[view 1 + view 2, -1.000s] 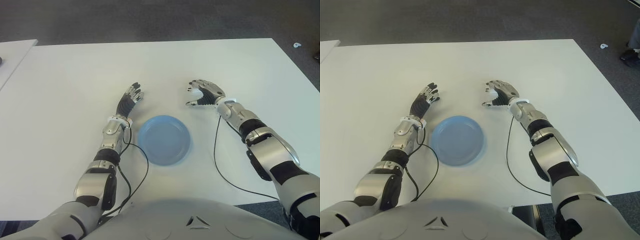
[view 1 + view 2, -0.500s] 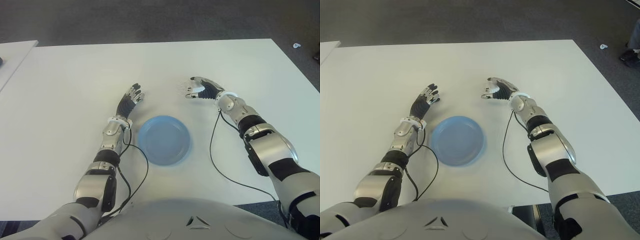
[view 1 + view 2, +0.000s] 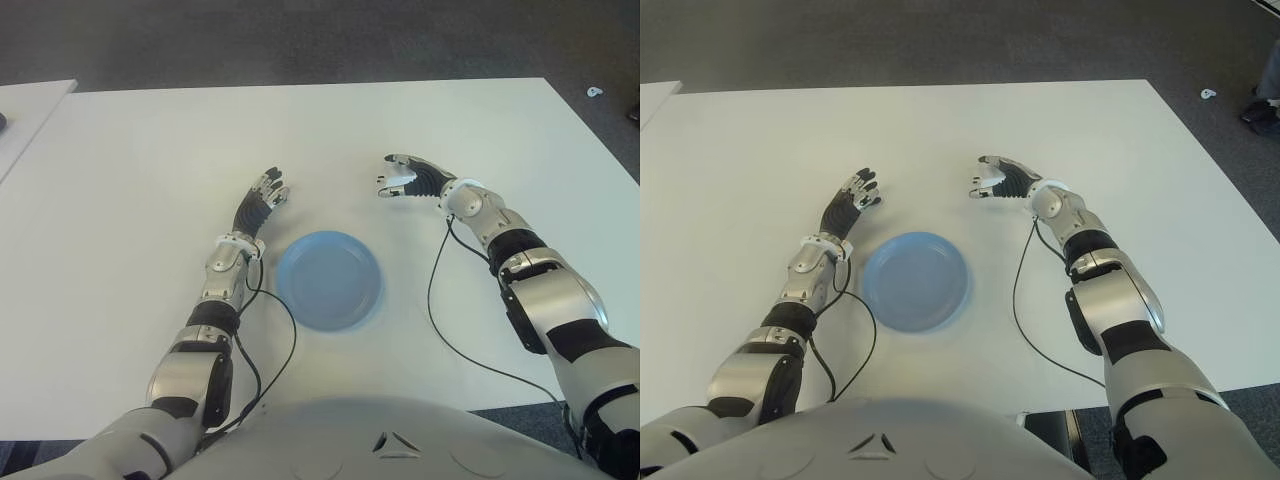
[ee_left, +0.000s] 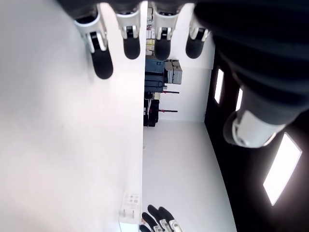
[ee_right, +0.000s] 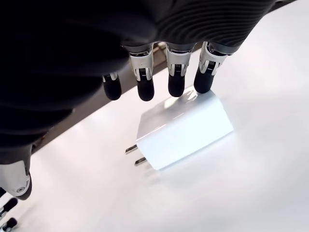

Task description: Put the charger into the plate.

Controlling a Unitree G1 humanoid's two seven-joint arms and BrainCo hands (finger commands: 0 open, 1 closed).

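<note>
The white charger (image 5: 186,128) lies flat on the white table (image 3: 150,150), its two prongs pointing sideways. My right hand (image 3: 392,176) hovers over it, beyond and right of the blue plate (image 3: 328,280). Its fingers (image 5: 145,89) are stretched out, with one fingertip touching the charger's far edge and the thumb held apart. Nothing is gripped. The plate has nothing in it. My left hand (image 3: 266,192) shows open just left of the plate's far side, its fingers extended.
Black cables (image 3: 435,320) run from both wrists across the table toward my body. A second white table's corner (image 3: 25,105) shows at the far left. Dark carpet lies beyond the table's far edge.
My right hand has shifted slightly right and away from me, and its fingers are still spread. The left hand and the plate have not moved.
</note>
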